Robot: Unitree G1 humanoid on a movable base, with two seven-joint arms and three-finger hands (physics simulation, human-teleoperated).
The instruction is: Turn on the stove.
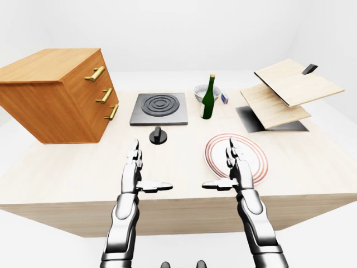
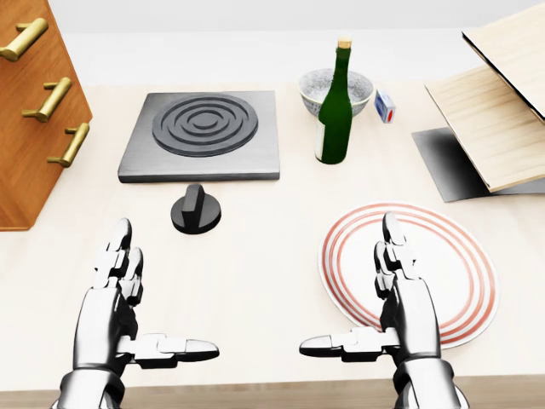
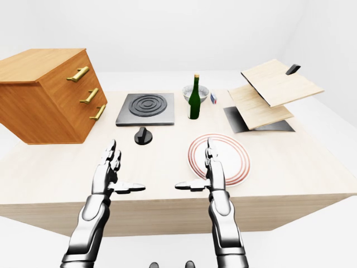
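A dark grey stove plate (image 2: 203,136) with ringed burner lies on the pale table in the upper middle of the head view. Its black round knob (image 2: 196,210) sits just below the plate, ridge upright. My left hand (image 2: 136,307) hovers below and left of the knob, fingers straight, thumb pointing right, open and holding nothing. My right hand (image 2: 375,302) mirrors it over the left part of a red-ringed plate (image 2: 451,273), also open and empty. Both hands are apart from the knob.
A wooden drawer chest (image 1: 56,92) with brass handles stands at the left. A green bottle (image 2: 335,106), a grey bowl (image 2: 362,85) and a small blue box (image 2: 385,106) stand right of the stove. Tilted wooden boards (image 1: 290,89) rest over a dark tray at the right.
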